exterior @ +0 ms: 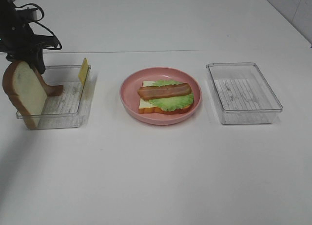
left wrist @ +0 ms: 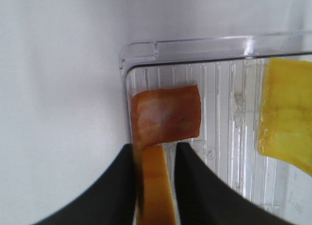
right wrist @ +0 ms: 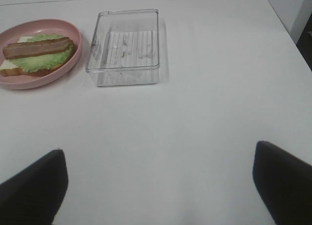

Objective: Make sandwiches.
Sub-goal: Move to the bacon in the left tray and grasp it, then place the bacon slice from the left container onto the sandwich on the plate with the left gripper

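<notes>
One open sandwich (exterior: 165, 98) lies on plate (exterior: 124, 94), lacking its top; at nine o'clock, bread (exterior: 27, 91) stands on edge in tray (exterior: 63, 119), easy to pinch; left gripper (left wrist: 155, 147) straddles its crust, grip uncertain; right gripper (right wrist: 161, 186) spread, idle.

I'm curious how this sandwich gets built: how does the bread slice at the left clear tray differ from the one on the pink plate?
The tray slice, white toy bread with brown crust at the clear plastic tray, stands on edge; the plate slice, on the round pink plate, lies flat. The tray slice is bare; the plate slice carries a green lettuce leaf and a reddish-brown bacon strip. Both are white with brown crusts.
</notes>
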Controlling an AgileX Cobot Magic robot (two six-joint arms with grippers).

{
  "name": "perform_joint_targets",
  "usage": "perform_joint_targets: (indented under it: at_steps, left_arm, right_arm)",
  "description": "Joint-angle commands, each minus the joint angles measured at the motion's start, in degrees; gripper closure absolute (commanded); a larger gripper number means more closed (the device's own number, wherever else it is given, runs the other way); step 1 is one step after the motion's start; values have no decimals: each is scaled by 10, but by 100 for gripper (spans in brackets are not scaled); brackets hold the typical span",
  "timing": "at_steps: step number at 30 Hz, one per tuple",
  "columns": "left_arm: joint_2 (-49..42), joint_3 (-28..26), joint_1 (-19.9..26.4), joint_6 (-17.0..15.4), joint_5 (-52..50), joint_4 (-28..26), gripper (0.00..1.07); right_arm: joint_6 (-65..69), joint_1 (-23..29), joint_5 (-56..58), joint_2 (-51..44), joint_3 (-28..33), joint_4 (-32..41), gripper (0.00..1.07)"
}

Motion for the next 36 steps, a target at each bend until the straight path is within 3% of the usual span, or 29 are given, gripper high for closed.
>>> perform_joint_targets:
  at_steps: [1, 2, 15, 31, 36]
  left_arm:
    - [2, -2, -1, -5, 1, -7, 99]
    - [2, -2, -1, -5, -9, -7, 107]
    - [-21, -2, -1, 0, -20, -11, 107]
    - [-124, -3, -5, 0, 3, -76, 107]
    - [-156, -3, -27, -3, 7, -115, 107]
  right_arm:
    - [-3, -1, -5, -19, 1, -2, 11]
    - [-3, -1, -5, -19, 1, -2, 11]
    - [-3, -1, -5, -19, 1, -2, 11]
    - [-3, -1, -5, -19, 1, -2, 11]
    - [-3, -1, -5, -19, 1, -2, 11]
